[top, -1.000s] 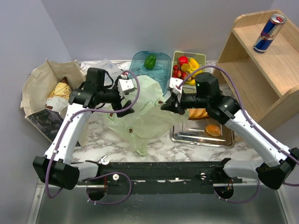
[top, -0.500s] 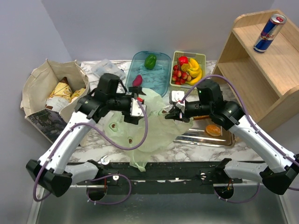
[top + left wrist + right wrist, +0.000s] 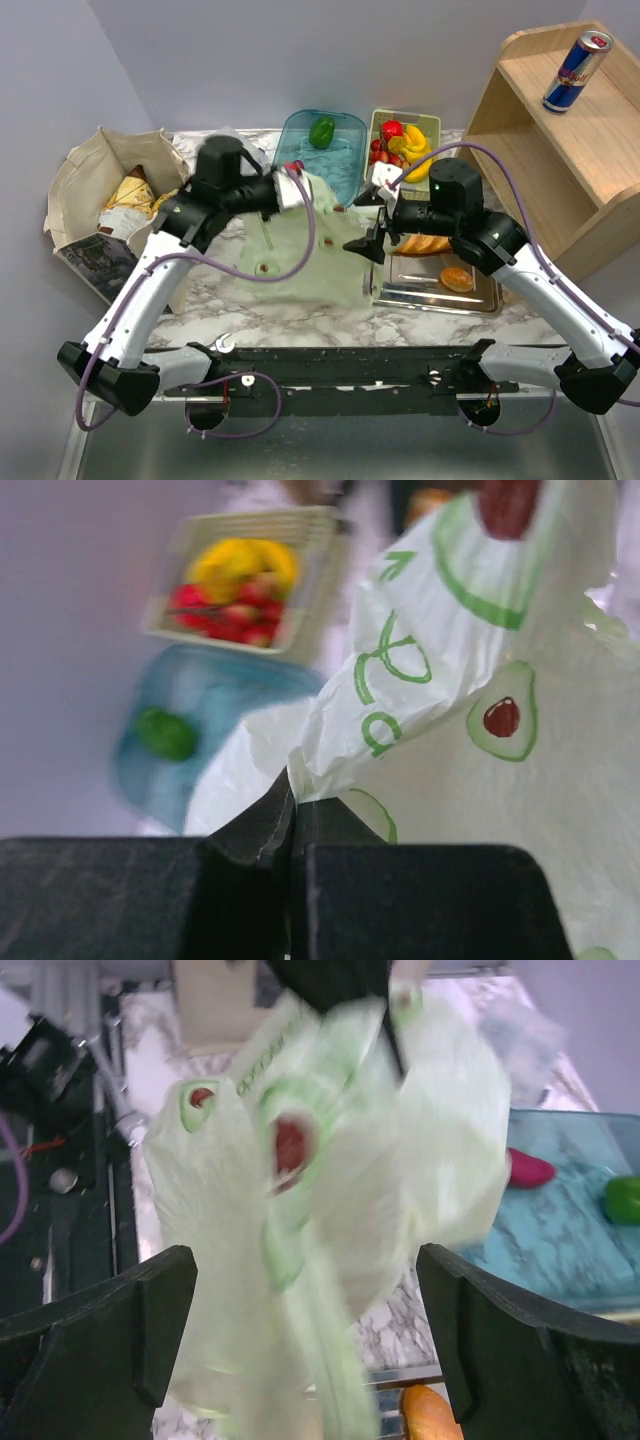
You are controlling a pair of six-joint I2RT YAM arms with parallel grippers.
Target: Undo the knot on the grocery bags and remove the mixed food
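The pale green grocery bag (image 3: pixel 300 250) with avocado prints hangs lifted over the marble table. My left gripper (image 3: pixel 293 188) is shut on its upper edge; the left wrist view shows the fabric (image 3: pixel 480 730) pinched between the closed jaws (image 3: pixel 292 805). My right gripper (image 3: pixel 368 235) stands open at the bag's right side, and the blurred bag (image 3: pixel 330 1190) hangs before its spread fingers (image 3: pixel 100 1330). I make out no knot. The beige tote (image 3: pixel 90 190) stands at the left with packets inside. A green pepper (image 3: pixel 321 131) and a magenta vegetable (image 3: pixel 528 1168) lie in the blue tray (image 3: pixel 345 165).
A pale basket (image 3: pixel 432 128) at the back holds strawberries and bananas. A metal tray (image 3: pixel 430 292) under my right arm carries bread and a bun (image 3: pixel 456 278). A wooden shelf (image 3: pixel 560 150) at the right bears a drink can (image 3: pixel 577 70).
My left gripper closed on the green bag and pulled it up and back. My right gripper let go of it and opened. The bag now hangs from the left gripper alone.
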